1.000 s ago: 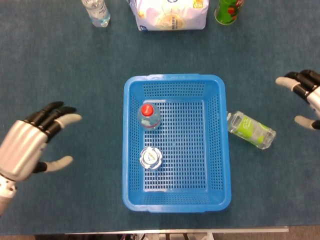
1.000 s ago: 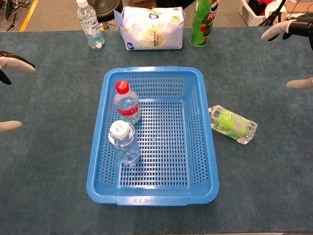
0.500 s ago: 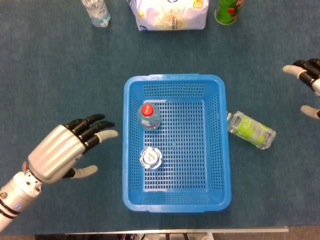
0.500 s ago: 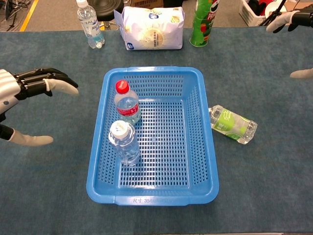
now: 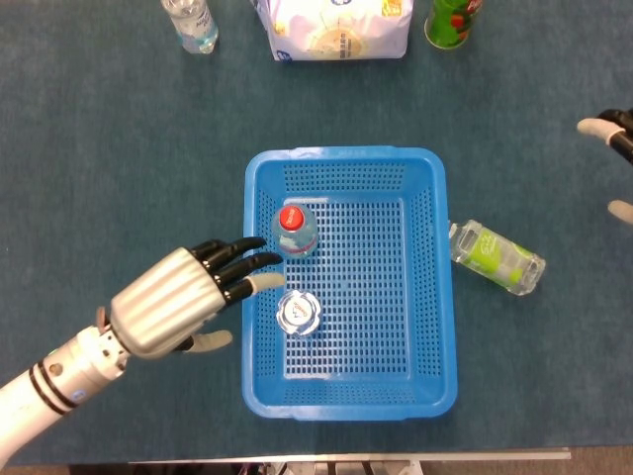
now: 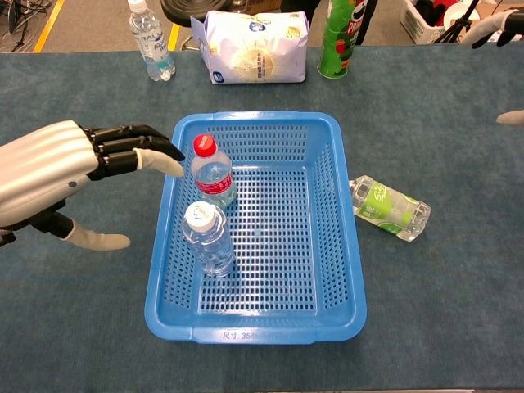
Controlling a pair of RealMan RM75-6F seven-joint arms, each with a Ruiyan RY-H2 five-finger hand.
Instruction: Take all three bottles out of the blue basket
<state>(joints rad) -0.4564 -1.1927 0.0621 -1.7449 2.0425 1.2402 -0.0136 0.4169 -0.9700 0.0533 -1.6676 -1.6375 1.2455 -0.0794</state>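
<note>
The blue basket (image 5: 425,297) (image 6: 332,246) sits mid-table. Two bottles stand upright along its left side: a red-capped bottle (image 5: 293,227) (image 6: 211,174) and, nearer me, a white-capped bottle (image 5: 299,313) (image 6: 206,238). A third bottle with a green label (image 5: 497,257) (image 6: 390,208) lies on the table just right of the basket. My left hand (image 5: 178,299) (image 6: 57,168) is open, its fingers spread over the basket's left rim, reaching toward the two bottles without touching them. My right hand (image 5: 619,148) (image 6: 501,24) shows only at the far right edge, fingers apart and empty.
At the table's back edge stand a clear water bottle (image 5: 190,22) (image 6: 150,42), a white bag (image 5: 336,28) (image 6: 254,47) and a green chip can (image 5: 453,20) (image 6: 341,37). Dark blue cloth covers the table.
My left hand has swept right from the table's left edge to the basket's left rim. My right hand has drifted further right, nearly out of both views.
</note>
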